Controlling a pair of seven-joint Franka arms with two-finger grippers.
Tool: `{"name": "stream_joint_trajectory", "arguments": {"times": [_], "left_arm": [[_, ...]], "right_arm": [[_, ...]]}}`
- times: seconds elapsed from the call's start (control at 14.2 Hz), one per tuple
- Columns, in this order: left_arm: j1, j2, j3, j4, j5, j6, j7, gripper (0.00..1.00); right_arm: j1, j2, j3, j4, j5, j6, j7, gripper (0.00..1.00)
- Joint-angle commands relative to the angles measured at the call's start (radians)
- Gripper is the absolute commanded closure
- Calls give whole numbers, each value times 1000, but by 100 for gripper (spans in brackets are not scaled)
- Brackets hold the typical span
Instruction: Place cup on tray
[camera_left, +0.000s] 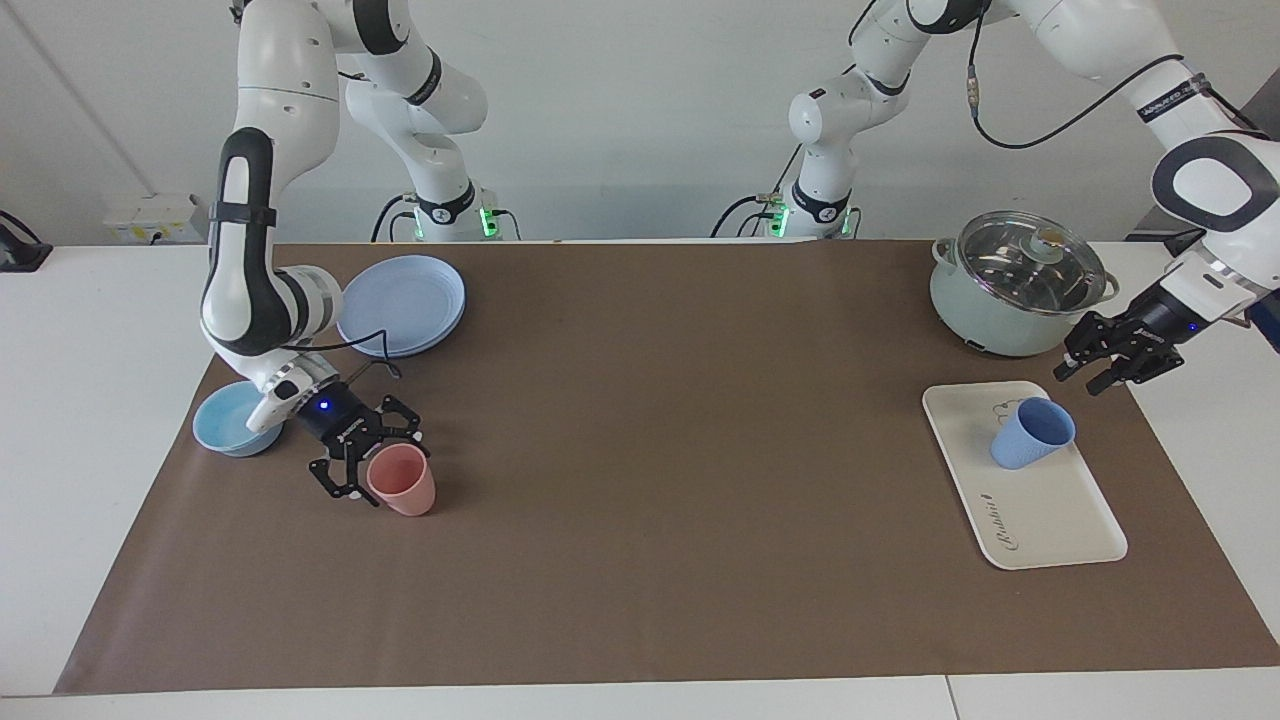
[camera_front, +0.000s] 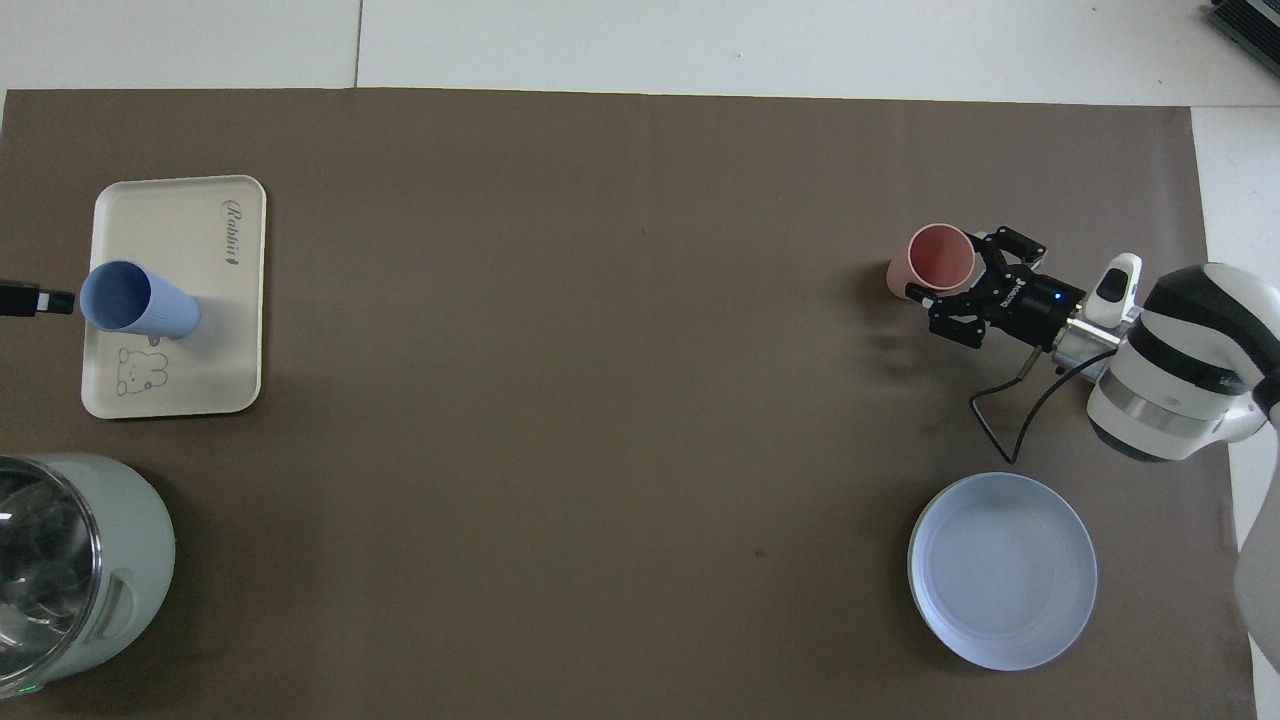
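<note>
- Periwinkle-blue plastic cup (camera_left: 1032, 432) stands on cream rectangular tray (camera_left: 1050, 520), just below open, empty left gripper (camera_left: 1110, 362).
- Right gripper (camera_left: 365, 462) open around pink cup (camera_left: 401, 480); sideways retreat may topple it.

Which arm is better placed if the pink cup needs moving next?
The right one, probably. The right pincer is already at the pink cup, by its rim. The left pincer hangs beside the tray at the left arm's end of the table, well away from it.
</note>
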Motion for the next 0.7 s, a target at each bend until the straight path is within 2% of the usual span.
{"name": "stream_joint_trajectory", "arguments": {"times": [0.0, 0.21, 0.28, 0.35, 0.49, 0.63], "left_arm": [[-2, 22, -5, 95, 1, -139, -127, 43], [-10, 22, -7, 153, -104, -243, -281, 41], [-15, 22, -13, 170, -111, -262, -330, 32], [-21, 22, -18, 182, -102, -270, -359, 25], [-80, 21, -5, 204, -59, -287, -408, 18], [-132, 21, -10, 262, 67, -331, -425, 12]], "right_arm": [[-4, -83, 11, -36, 21, 28, 18, 0], [0, -123, 11, -52, 12, 32, 73, 0], [0, -140, 11, -61, 11, 32, 94, 0], [2, -159, 11, -64, 6, 33, 120, 0], [2, -191, 9, -66, -52, 39, 195, 0], [-1, -238, 8, -62, -196, 45, 347, 0]]}}
